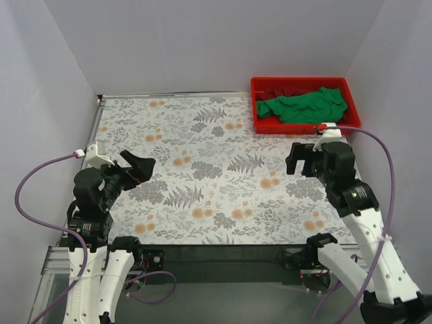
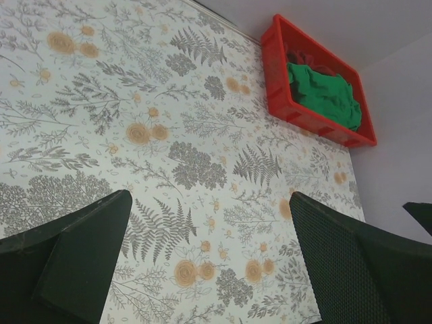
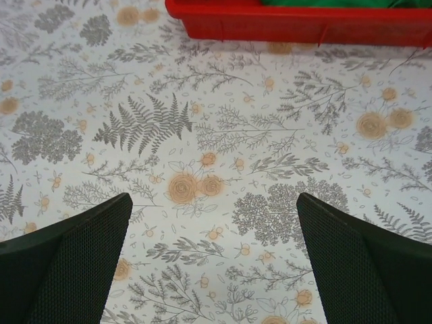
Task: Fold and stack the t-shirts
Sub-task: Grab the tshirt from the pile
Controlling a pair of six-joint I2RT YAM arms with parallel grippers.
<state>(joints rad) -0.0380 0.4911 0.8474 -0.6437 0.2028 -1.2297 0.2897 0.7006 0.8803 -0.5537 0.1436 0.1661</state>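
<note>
The left claw [image 1: 129,170] is held spread wide above the near left part of the desk [image 1: 202,135], and nothing is gripped in it. The right claw [image 1: 309,159] is spread equally wide above the right side of the desk, just on the near side of the red bin [image 1: 300,127], and it is also empty. Two claws and one bin are counted. One green t-shirt [image 1: 305,106] is seen crumpled inside the bin, at the far right corner of the desk. In the same bin the dark red t-shirts [image 1: 280,90] are partly covered by it; their number cannot be told.
</note>
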